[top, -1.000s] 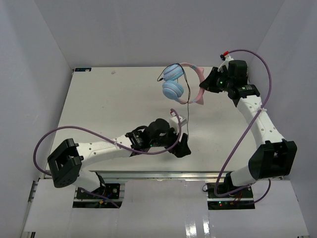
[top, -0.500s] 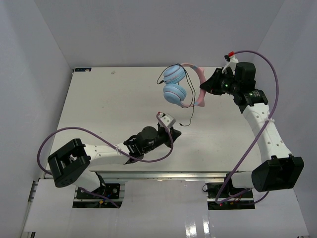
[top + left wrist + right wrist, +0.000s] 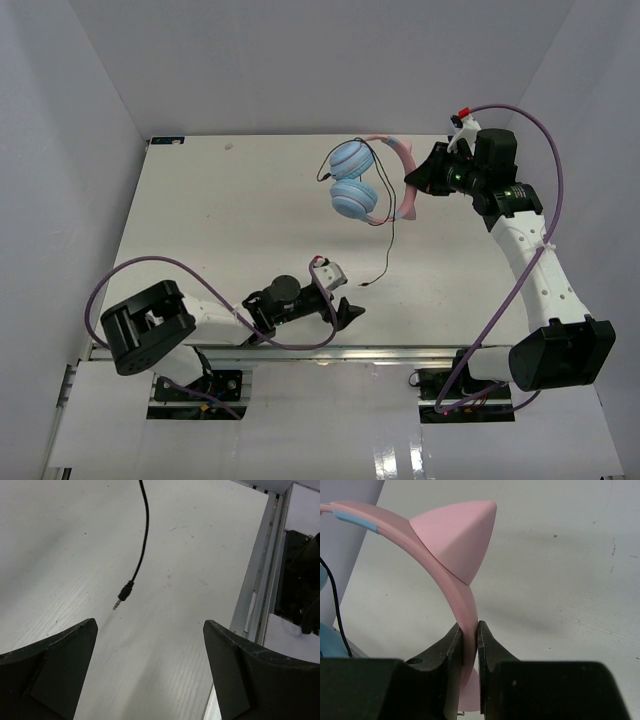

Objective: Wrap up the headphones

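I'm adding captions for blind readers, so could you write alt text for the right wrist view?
The black right gripper is shut on the curved pink headband of the over-ear headphones, just below a pointed pink ear. At the left edge, a thin black cord and part of a light-blue ear cup show, with the white table behind.

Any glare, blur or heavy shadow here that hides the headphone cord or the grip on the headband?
Top external: even light, glare only on the glossy near-edge strip; thin black cord plain against the white table. Left wrist: metal-tipped jack plug sharp, faint shadow; open left gripper's dark fingers lack detail. Right wrist: pink headband crisp between the shut right gripper's fingers, soft shadow.
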Tool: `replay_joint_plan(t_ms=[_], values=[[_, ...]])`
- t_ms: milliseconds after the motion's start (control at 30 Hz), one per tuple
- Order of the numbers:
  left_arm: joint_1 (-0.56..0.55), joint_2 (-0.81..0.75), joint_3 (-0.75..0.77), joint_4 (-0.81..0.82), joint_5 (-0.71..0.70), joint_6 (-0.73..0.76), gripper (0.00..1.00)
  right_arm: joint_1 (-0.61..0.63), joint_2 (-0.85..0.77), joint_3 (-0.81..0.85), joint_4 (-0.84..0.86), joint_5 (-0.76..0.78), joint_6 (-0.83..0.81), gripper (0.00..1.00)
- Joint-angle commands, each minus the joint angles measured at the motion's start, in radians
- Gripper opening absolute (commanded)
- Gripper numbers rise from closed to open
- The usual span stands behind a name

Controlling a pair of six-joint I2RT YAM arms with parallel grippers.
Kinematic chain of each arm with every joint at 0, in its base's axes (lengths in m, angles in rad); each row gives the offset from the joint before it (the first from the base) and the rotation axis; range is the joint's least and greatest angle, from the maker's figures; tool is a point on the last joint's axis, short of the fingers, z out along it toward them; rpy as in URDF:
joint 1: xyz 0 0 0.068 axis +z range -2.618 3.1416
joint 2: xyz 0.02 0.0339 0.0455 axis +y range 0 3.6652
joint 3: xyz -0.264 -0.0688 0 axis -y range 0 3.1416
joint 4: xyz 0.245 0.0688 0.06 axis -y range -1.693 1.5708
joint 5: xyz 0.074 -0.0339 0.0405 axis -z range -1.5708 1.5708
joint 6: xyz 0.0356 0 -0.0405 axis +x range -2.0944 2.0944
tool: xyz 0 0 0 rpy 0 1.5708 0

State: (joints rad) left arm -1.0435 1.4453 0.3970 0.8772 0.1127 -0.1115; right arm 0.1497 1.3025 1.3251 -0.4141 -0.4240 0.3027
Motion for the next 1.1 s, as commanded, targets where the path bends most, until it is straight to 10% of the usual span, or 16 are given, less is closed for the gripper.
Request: replay_joint_plan(t_ms=[0,233,367,433,667,1067], values=[[-0.007,0.127,0.135,0.074,0.054,0.153,0.98,0.004,-0.016,0.014,0.046,-0.061,0.026,0.08],[-0.006,0.378,0.437,-0.044,-0.095,0.231,0.75,0.017,-0.046,-0.012,0.038,-0.067,0.014,0.08],[-0.004,0.399,0.435,-0.015,-0.098,0.231,0.12,0.016,-0.06,-0.028,0.034,-0.067,0.002,0.08],[-0.004,0.378,0.401,0.003,-0.074,0.211,0.0,0.015,-0.063,-0.034,0.032,-0.065,-0.001,0.08],[0.012,0.251,0.187,0.118,0.022,0.13,0.0,0.0,-0.047,-0.004,0.032,-0.152,-0.016,0.08],[0.252,0.027,0.05,0.016,0.55,-0.005,0.15,0.017,-0.057,-0.043,-0.22,-0.518,-0.654,0.08]])
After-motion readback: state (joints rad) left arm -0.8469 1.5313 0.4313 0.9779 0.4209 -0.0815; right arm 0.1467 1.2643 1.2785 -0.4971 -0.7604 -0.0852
